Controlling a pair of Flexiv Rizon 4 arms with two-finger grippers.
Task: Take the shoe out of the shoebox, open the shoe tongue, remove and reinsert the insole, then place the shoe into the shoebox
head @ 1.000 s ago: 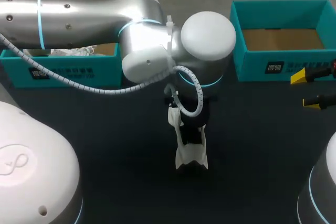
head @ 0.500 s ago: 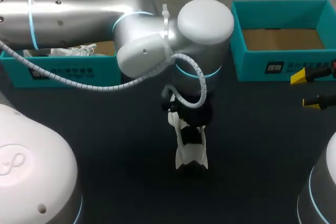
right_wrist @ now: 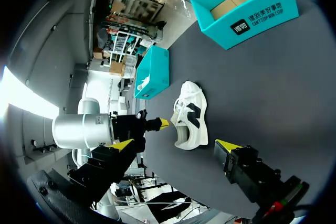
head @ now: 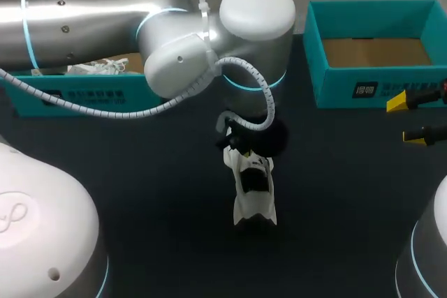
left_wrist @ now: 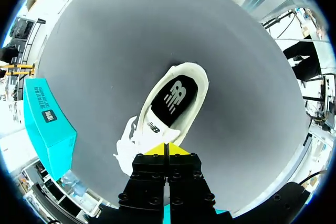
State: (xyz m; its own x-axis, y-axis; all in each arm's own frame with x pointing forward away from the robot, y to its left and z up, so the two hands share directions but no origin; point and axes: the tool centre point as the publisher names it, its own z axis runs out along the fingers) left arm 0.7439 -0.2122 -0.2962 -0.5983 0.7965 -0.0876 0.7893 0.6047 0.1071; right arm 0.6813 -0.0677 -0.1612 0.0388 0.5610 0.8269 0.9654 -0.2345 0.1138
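Left wrist view: left tool (left_wrist: pixel 166 148), tips pinched together, sits over the shoe's (left_wrist: pixel 173 103) tongue; the shoe runs lengthwise ahead, heel farthest.

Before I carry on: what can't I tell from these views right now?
- Left wrist view: left gripper tips meet over the shoe; its own fingers hide whether they pinch the tongue.
- Head view: the left arm covers that gripper and part of the shoe.
- Head view: the same arm covers much of the left shoebox; contents unclear.
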